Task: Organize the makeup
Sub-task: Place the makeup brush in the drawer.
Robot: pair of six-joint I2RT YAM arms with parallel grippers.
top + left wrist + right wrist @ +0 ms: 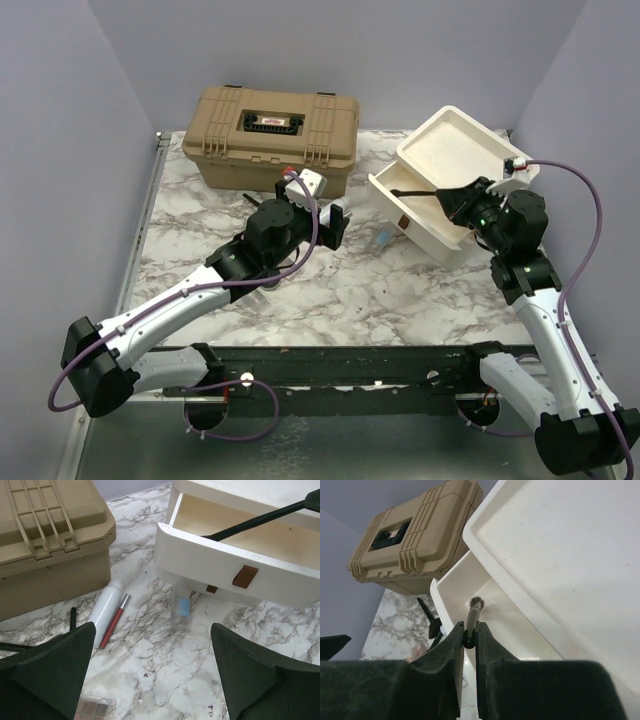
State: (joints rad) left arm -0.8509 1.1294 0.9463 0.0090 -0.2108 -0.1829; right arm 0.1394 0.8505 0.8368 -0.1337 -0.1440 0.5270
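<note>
"What closes the space in?"

"Plain pale-lavender walls [330, 50]: one at the back and one on each side, meeting in corners."

"And the surface?"

"A worktop [400, 300] in white marble pattern with grey veins, evenly lit, with soft shadows. A metal strip [140, 230] edges its left side. A dark rail [350, 365] crosses the near edge, with grey sheet metal [330, 450] nearer still."

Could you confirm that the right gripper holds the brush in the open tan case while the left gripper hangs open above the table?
Not quite: the right gripper holds the brush in the open drawer of the white box; the tan case is shut, as the right wrist view shows. The left gripper does hang open above the table.
</note>
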